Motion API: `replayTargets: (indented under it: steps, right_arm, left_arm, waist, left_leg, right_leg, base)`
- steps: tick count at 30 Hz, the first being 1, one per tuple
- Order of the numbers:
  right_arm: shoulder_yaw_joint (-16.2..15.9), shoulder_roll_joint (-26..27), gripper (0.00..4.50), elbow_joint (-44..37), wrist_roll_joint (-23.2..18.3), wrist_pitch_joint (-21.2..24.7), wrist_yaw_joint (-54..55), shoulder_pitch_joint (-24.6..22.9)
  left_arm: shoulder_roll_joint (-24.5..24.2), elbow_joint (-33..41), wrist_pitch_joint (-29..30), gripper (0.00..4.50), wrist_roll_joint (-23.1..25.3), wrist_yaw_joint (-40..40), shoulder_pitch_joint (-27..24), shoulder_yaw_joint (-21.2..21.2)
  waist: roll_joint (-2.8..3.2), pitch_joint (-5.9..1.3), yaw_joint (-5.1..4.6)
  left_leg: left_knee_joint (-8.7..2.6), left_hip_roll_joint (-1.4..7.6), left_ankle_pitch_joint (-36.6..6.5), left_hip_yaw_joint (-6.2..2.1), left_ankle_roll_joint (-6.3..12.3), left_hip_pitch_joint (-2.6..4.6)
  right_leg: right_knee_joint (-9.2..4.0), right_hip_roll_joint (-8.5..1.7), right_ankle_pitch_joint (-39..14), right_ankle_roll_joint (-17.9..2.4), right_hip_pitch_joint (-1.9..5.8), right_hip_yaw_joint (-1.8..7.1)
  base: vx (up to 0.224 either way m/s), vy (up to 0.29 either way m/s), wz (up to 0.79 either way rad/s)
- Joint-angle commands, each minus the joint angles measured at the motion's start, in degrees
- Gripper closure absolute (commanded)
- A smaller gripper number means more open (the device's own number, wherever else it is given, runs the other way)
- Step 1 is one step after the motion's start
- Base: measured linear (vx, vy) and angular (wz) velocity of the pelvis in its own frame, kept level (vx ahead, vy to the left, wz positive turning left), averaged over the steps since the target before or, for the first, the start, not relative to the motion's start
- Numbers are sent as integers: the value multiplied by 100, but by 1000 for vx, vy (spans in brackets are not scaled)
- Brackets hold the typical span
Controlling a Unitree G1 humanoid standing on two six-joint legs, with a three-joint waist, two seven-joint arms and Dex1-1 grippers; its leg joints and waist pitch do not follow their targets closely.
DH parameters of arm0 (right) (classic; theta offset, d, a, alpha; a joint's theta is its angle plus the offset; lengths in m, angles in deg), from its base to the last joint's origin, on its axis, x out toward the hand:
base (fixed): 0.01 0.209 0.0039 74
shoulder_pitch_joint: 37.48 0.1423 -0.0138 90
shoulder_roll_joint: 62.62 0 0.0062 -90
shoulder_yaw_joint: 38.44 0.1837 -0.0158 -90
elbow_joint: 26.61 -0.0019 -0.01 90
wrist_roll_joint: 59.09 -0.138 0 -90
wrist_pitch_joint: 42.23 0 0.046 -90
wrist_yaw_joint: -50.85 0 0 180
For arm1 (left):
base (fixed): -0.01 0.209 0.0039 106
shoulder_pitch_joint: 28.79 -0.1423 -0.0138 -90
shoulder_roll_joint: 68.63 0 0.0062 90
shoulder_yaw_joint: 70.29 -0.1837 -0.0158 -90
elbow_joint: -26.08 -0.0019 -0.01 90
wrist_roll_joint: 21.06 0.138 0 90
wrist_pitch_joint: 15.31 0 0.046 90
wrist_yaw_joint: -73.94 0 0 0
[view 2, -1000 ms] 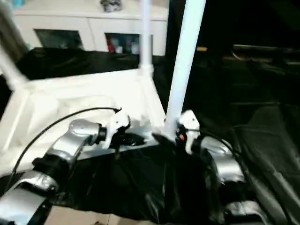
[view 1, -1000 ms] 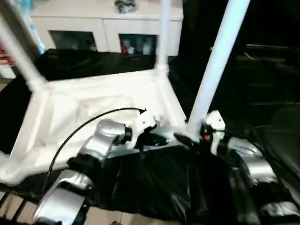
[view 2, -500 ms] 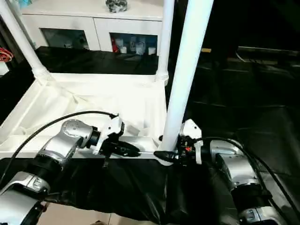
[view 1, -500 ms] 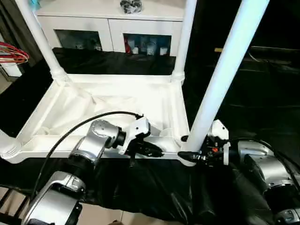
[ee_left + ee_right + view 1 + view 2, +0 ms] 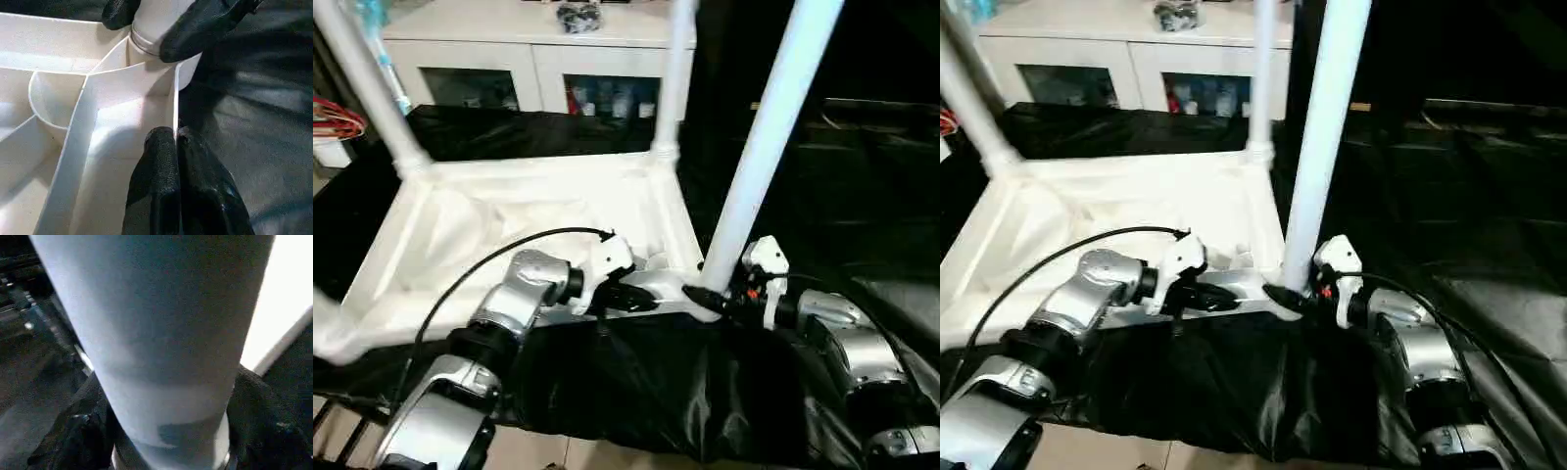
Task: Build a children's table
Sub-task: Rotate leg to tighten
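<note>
Upside-down, the white ribbed plastic table top (image 5: 509,230) seems light and stiff. Left gripper (image 5: 175,131) pinches its rim; right gripper (image 5: 710,297), at three o'clock, clasps the slippery-looking white tapered tube leg (image 5: 764,137) low.

Children's table (image 5: 1126,211) lies upside down on black cloth (image 5: 1234,392), ribbed underside up. Four legs in view standing in corner sockets: near-right leg (image 5: 1327,127), far-right leg (image 5: 1261,73), far-left leg (image 5: 969,103), near-left leg. Left tool (image 5: 1219,297) at near rim of top, black fingers pinched together on rim edge. Right tool (image 5: 1285,296) at base of near-right leg, fingers set around it at socket. Silver forearms low in foreground, black cable arcs over left one. White cabinet (image 5: 1136,59) with glass-fronted compartments behind.
</note>
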Motion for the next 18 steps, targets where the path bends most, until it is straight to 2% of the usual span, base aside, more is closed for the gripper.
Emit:
replayTargets:
  steps: [1,2,3,4,5,7,9,10,11,13,14,18]
  right_arm:
    - [-44,478,189,776,358,143,1226,196]
    - [7,606,190,900,368,139,1488,283]
    - [7,606,190,900,368,139,1488,283]
    - [70,877,190,1165,446,80,2037,474]
    - [88,980,190,1263,478,10,2237,545]
    - [98,1039,190,1327,498,-43,2355,588]
    - [116,1174,190,1417,487,-166,2509,657]
    - [135,1274,134,1482,466,-264,2605,707]
    - [202,1356,120,1509,394,-287,2622,739]
    - [293,1433,118,1564,320,-348,2530,787]
    - [288,1434,103,1572,318,-363,2506,791]
    - [162,1321,74,1523,426,-498,2312,749]
  left_arm:
    - [471,-124,107,450,40,707,279,18]
    - [572,-190,138,450,61,925,335,43]
    - [572,-190,138,450,61,925,335,43]
    - [781,-329,168,450,117,1396,462,95]
    - [858,-384,170,450,142,1575,509,114]
    - [901,-421,168,450,156,1680,538,123]
    - [965,-463,122,450,192,1791,568,106]
    - [1008,-478,92,450,212,1855,578,96]
    - [1028,-468,66,450,225,1849,562,82]
    - [1025,-449,-38,450,242,1741,513,48]
    - [1019,-440,-49,450,240,1717,499,43]
    - [951,-380,-167,450,198,1501,426,4]
  waist:
    - [-23,-277,-41]
    - [-25,-285,-68]
    - [-27,-284,-74]
    - [-36,-280,-75]
    - [-19,-277,-106]
    - [-24,-299,-108]
    - [-27,-296,-109]
    - [-28,-308,-112]
    - [-27,-308,-109]
    - [-27,-311,-114]
    - [-23,-312,-114]
    - [-19,-318,-121]
  left_leg:
    - [-432,119,-1593,-104,83,19]
    - [-428,104,-1614,-117,29,25]
    - [-423,101,-1623,-109,32,38]
    - [-417,102,-1649,-104,88,44]
    - [-419,99,-1636,-105,89,25]
    - [-413,96,-1601,-108,89,25]
    - [-409,97,-1553,-97,195,5]
    - [-409,107,-1490,-99,215,2]
    - [-408,105,-1455,-93,244,-1]
    - [-408,105,-1442,-96,276,-15]
    - [-405,110,-1445,-90,292,-3]
    - [-408,118,-1390,-92,318,-15]
  right_leg:
    - [-456,-298,-2195,-1097,230,174]
    - [-466,-290,-2313,-1028,233,161]
    - [-478,-291,-2330,-1020,219,165]
    - [-496,-287,-2316,-1017,215,171]
    - [-486,-287,-2277,-1040,208,174]
    - [-482,-281,-2196,-1038,218,166]
    - [-466,-281,-1994,-1099,226,173]
    - [-451,-286,-1880,-1129,227,175]
    - [-445,-280,-1776,-1161,231,175]
    - [-430,-281,-1709,-1187,248,171]
    - [-433,-282,-1669,-1201,235,176]
    - [-402,-279,-1470,-1270,253,178]
  base:
    - [0,0,0]
    - [0,0,0]
    - [0,0,0]
    - [0,0,0]
    - [0,0,0]
    - [0,0,0]
    - [0,0,0]
    - [0,0,0]
    - [0,0,0]
    - [0,0,0]
    - [0,0,0]
    - [0,0,0]
